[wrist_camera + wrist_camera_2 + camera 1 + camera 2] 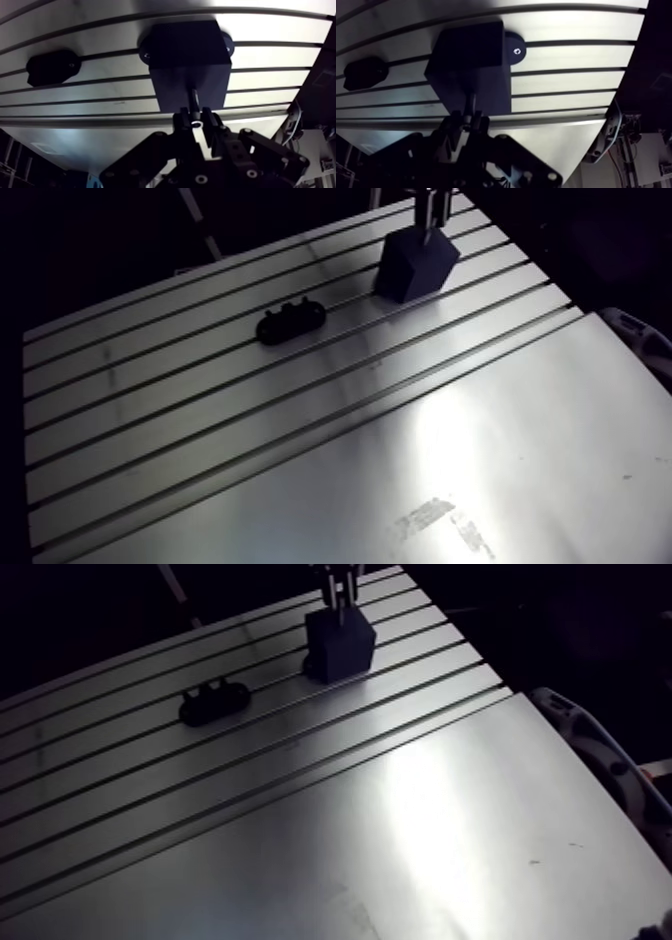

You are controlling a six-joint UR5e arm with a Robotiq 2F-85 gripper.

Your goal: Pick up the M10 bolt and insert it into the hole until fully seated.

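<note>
A dark blue block (187, 55) stands on the slotted table, fixed by round black feet (515, 51). My gripper (195, 121) hangs straight above it and is shut on the M10 bolt (194, 98). The bolt's thin dark shaft points down from between the fingers, and its tip meets the block's upper face. How deep the tip sits in the hole is hidden. In the arm view the gripper (430, 210) comes down at the far edge, with the bolt (427, 230) reaching the block (415, 263).
A low black bolt holder (290, 321) lies on the slotted table (200, 418) to the left of the block, and shows beside the block in the wrist view (52, 66). A smooth metal plate (500, 478) covers the near right part. A white device (600, 759) sits at the table's right edge.
</note>
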